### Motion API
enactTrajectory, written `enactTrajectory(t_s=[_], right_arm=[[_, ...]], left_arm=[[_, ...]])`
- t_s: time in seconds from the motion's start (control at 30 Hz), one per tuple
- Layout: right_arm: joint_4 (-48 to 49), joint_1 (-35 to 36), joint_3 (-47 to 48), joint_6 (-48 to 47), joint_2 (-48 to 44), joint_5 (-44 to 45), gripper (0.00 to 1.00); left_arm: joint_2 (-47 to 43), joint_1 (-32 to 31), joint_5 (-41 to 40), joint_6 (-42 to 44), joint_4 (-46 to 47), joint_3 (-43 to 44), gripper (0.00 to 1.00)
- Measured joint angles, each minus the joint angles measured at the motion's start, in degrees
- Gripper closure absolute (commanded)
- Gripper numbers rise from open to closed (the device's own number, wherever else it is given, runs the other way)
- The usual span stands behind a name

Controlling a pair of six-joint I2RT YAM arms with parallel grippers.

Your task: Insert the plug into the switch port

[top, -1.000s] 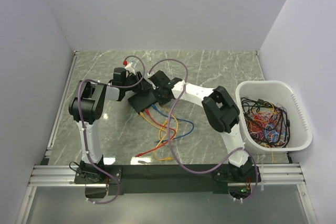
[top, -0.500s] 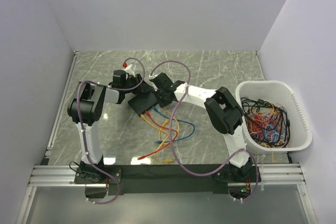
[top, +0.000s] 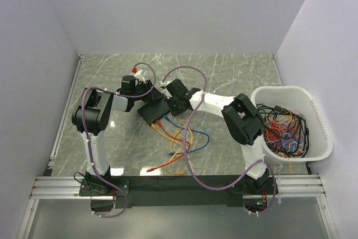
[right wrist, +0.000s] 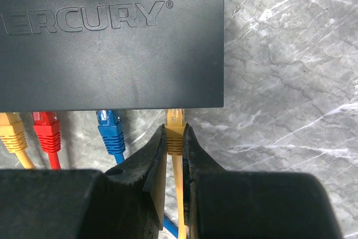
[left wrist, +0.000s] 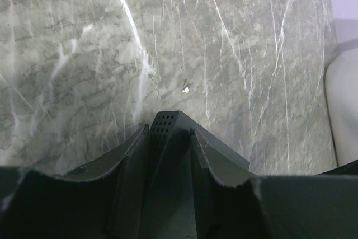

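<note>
Right gripper: clenched on the yellow plug, one finger at each side of its boot, the yellow cable running down between the fingers. The plug's tip is placed at the socketed long edge of the switch, at the right end of the row in the right wrist view; how deep it is seated cannot be told.

Left gripper: closed on a perforated corner of the switch, a finger set against each side.

Switch: flat matte-black box, lettering "ERCURY" seen on top, held between the two grippers near the middle of the marble table.

Three more plugs are lodged along the same edge: second yellow plug, red plug, blue plug.

Loose cables are spread toward the near edge.

White tub: at the table's right side, filled with tangled wires, well apart from the switch
</note>
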Motion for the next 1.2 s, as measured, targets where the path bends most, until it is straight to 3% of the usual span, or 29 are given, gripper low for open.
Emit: enactTrajectory(t_s=[0.13,0.33,0.47,0.77,1.0,1.2], right_arm=[[0.9,0.0,-1.2,0.2,-0.7,0.1,1.00],[7.1,0.0,-11.4,2.5,-6.8,-0.2,1.00],[9.3,-0.2,-16.8,3.9,-12.9,-3.1,1.00],[15.2,-0.3,-19.3,4.5,-27.3,-7.4,1.00],[17.8,-0.4,-24.9,7.2,-33.3,-11.2,1.00],[15.9,-0.4,-22.7,7.7,-39.2,-11.9,1.00]], left_arm=[[-0.3,-0.2,-0.4,0.0,-0.4,-0.1,0.61],[-1.3,-1.7,-0.2,-0.5,-2.2,-0.7,0.62],[-1.5,-1.7,-0.4,-1.3,-3.0,-0.7,0.62],[-3.3,-0.6,-0.7,-2.5,-4.5,-2.2,0.62],[-9.0,-0.2,-3.5,-3.8,-6.6,-5.5,0.63],[-20.3,1.1,-5.8,-5.9,-7.0,-6.0,0.63]])
